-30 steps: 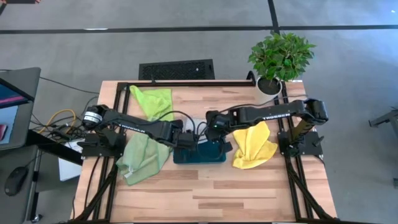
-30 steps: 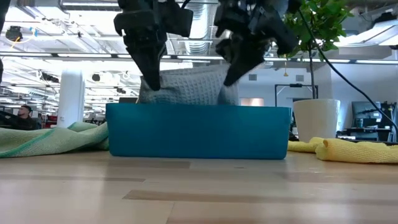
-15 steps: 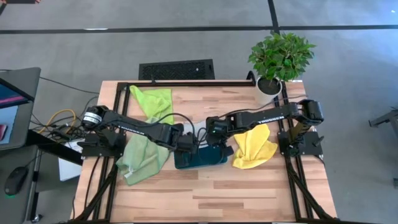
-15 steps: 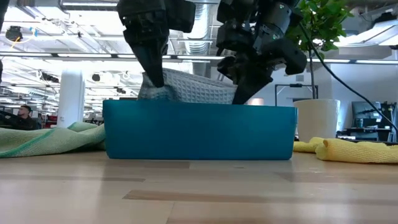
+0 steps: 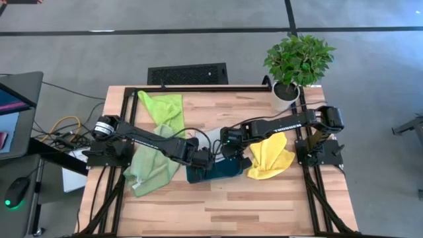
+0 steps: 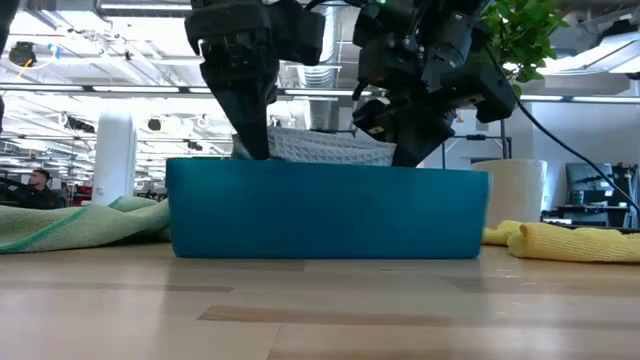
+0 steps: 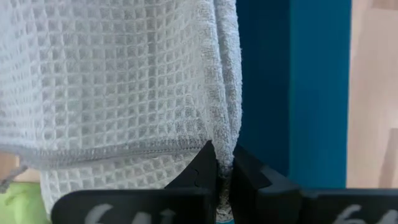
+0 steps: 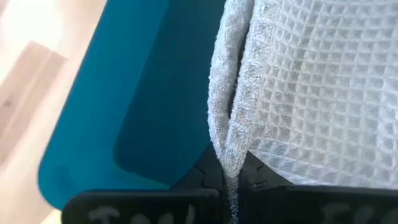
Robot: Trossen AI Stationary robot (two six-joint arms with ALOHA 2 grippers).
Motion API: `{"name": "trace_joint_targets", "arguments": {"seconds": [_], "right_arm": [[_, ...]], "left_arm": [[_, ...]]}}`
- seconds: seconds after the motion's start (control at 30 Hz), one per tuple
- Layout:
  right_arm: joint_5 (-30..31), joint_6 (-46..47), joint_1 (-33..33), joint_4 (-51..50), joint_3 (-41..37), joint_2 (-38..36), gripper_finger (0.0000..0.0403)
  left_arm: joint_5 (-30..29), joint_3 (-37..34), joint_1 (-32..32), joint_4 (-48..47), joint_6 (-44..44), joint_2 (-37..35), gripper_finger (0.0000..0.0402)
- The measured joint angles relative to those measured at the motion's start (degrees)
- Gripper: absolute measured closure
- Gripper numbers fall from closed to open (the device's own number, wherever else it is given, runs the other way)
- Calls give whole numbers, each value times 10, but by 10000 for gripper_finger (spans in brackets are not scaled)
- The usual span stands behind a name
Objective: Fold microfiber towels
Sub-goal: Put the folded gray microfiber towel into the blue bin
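Spanning wooden counter (image 5: 218, 205): teal tray (image 6: 325, 212) at centre, pale sage towel (image 5: 151, 168) at tray's left, lime towel (image 5: 164, 106) behind it, yellow towel (image 5: 269, 157) at tray's right. Grey towel (image 6: 325, 146) hangs into tray, corners pinched by left gripper (image 7: 222, 177) and right gripper (image 8: 231, 177), both clamped tight on cloth edge.

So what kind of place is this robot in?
Probably a big open office or lab. Behind the wooden table there are ceiling pipes, long strip lights, and desks with screens, and a potted plant stands on the table's back right corner.
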Motion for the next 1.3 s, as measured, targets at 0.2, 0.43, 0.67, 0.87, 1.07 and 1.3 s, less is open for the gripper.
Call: {"name": "trace_joint_targets", "arguments": {"seconds": [0.2, 0.43, 0.67, 0.87, 1.07, 1.3], "right_arm": [[-22, -11, 8, 0, -5, 0, 385], [-40, -17, 8, 4, -8, 0, 386], [-57, -12, 11, -3, -10, 1, 382], [-113, -16, 11, 2, -9, 33, 386], [-129, -16, 10, 3, -9, 50, 382], [-131, -16, 7, 3, -10, 50, 386]], "left_arm": [[25, 0, -13, 23, -12, 5, 395], [45, 1, -13, 33, -15, 54, 395], [68, 2, -13, 49, -13, 75, 395], [103, 0, -13, 62, -12, 77, 395], [121, 0, -13, 67, -12, 77, 395], [157, 1, -13, 81, -12, 91, 395]]}}
